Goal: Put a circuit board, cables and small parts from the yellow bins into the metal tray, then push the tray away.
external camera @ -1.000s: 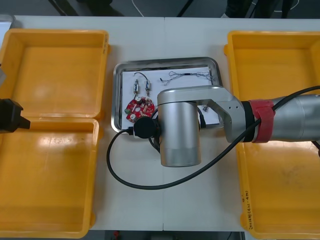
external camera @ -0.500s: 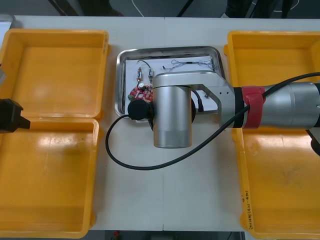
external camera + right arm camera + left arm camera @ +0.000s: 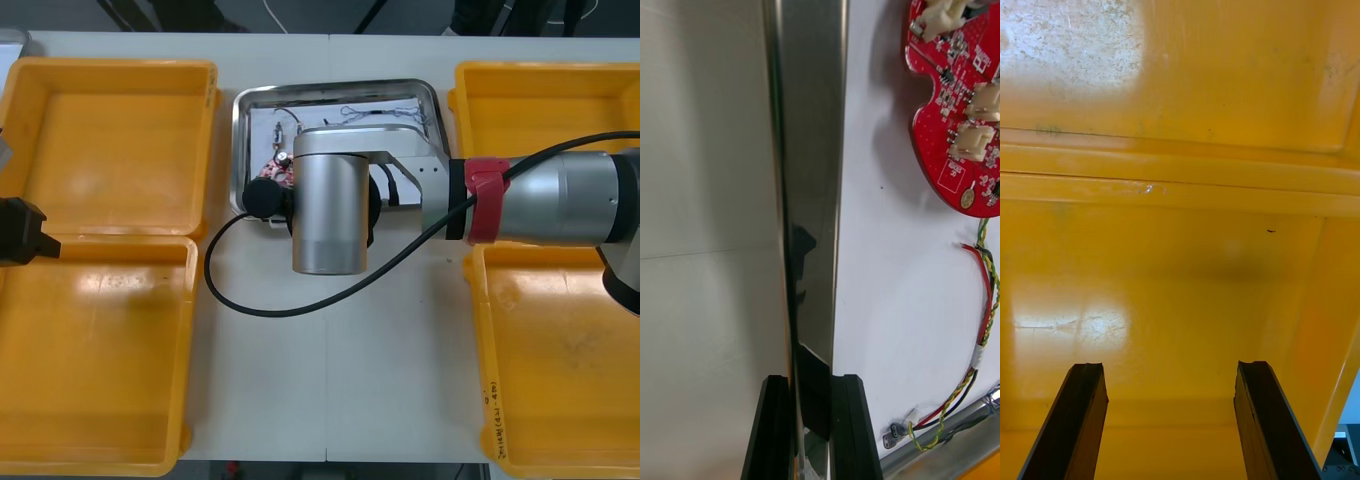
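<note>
Right gripper (image 3: pixel 811 384) is clenched on one wall of the tray (image 3: pixel 809 150) — the shiny wall stands between the two black fingers (image 3: pixel 776 427). One finger is on the outside, over the table (image 3: pixel 707 187). The other is on the inside, over the white liner (image 3: pixel 880 262).

Right wrist view, contents:
- red circuit board (image 3: pixel 959 112) lies flat on the liner, beyond the fingers and apart from the gripped wall
- red and yellow cable (image 3: pixel 983 315) runs from beside the board back toward the finger end, finishing at a small connector (image 3: pixel 899 433) near the tray's corner

Front view:
- tray (image 3: pixel 340 86) sits upper centre of the frame, between the yellow bins (image 3: pixel 110 140) at left and right
- right arm (image 3: pixel 550 195) enters from the right edge; its wrist housing covers the tray's lower half
- circuit board (image 3: pixel 277 172) peeks out just left of the housing, inside the tray
- small metal parts (image 3: pixel 281 133) lie just above the board, and a thin twisted cable (image 3: pixel 375 112) lies along the tray's top
- black hose (image 3: pixel 240 300) from the wrist loops over the table (image 3: pixel 330 400) below the tray

The left gripper (image 3: pixel 22 232) is parked at the left edge, mid-height, over the seam between the two left bins. In its wrist view the left gripper (image 3: pixel 1170 366) is released — fingers wide apart, nothing between them, bin floor (image 3: pixel 1180 285) beyond.
</note>
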Tool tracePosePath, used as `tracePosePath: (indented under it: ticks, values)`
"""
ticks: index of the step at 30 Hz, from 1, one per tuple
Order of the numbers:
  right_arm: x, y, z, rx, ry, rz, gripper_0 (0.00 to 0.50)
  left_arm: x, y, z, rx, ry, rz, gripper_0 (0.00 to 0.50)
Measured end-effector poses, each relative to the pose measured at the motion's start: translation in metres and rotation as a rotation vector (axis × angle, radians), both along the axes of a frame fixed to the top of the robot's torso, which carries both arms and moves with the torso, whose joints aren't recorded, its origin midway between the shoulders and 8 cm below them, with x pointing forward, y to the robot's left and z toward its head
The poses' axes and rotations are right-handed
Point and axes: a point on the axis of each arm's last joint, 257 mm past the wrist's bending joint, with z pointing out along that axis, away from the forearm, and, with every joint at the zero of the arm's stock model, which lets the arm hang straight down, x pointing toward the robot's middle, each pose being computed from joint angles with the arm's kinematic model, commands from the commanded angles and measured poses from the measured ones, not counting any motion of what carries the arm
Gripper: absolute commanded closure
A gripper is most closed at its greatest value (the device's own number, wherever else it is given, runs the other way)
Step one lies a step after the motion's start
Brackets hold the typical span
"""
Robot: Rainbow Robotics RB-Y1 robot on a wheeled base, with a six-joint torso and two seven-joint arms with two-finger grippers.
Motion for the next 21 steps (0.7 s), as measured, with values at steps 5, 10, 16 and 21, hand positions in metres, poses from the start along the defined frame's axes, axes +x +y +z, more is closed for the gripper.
tracePosePath:
  ticks: [5,10,16,21]
  values:
    - [0.008,-0.001,0.002,-0.011,-0.004,-0.017,0.500,0.000,0.000,0.000,0.000,0.000,0.000,0.000]
    - [0.015,0.002,0.008,-0.013,-0.002,-0.019,0.500,0.000,0.000,0.000,0.000,0.000,0.000,0.000]
    - [0.020,0.005,0.015,0.003,-0.010,-0.032,0.500,0.000,0.000,0.000,0.000,0.000,0.000,0.000]
    - [0.026,0.003,0.018,0.012,-0.018,-0.045,0.500,0.000,0.000,0.000,0.000,0.000,0.000,0.000]
